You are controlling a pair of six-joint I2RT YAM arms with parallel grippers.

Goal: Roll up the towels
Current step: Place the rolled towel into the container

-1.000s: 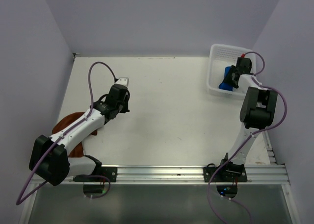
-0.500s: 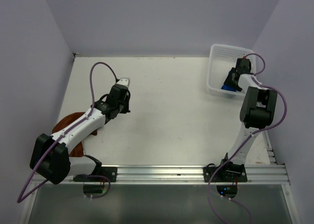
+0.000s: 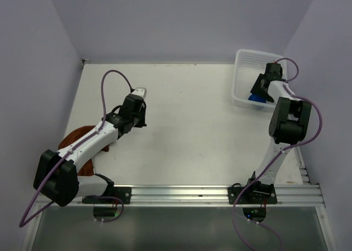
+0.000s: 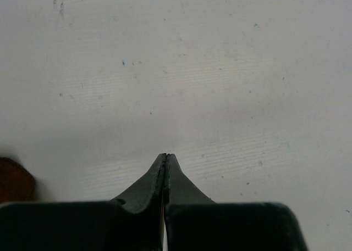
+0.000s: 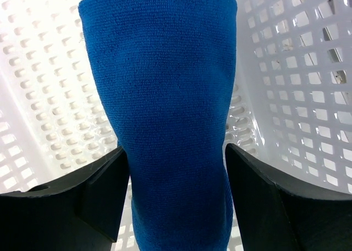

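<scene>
Blue towel point(image 5: 159, 108), rolled into a thick cylinder, sits inside the white perforated basket point(image 5: 297, 97) at the far right corner of the table point(image 3: 192, 130). In the right wrist view it fills the middle of the frame, with the basket's holed walls showing on both sides.

Your right gripper point(image 5: 176, 152) is down in the basket with its jaws apart, one finger on each side of the roll and just beside it. The cloth does not look pinched between them, so this reads as the letting-go step. To do it well, spread the fingers fully clear of the fabric, then lift straight up. A sideways pull could snag the outer layer and loosen the roll, and the basket wall is close on the right.

No other item shows in the basket, though the arm hides part of it from above.

The rust-brown towel point(image 3: 71, 138) lies bunched at the left edge of the table, partly under your left arm, and looks unrolled. Your left gripper point(image 4: 166, 157) hangs over bare table with its jaws pressed together, holding nothing. That towel looks like your next job.
</scene>
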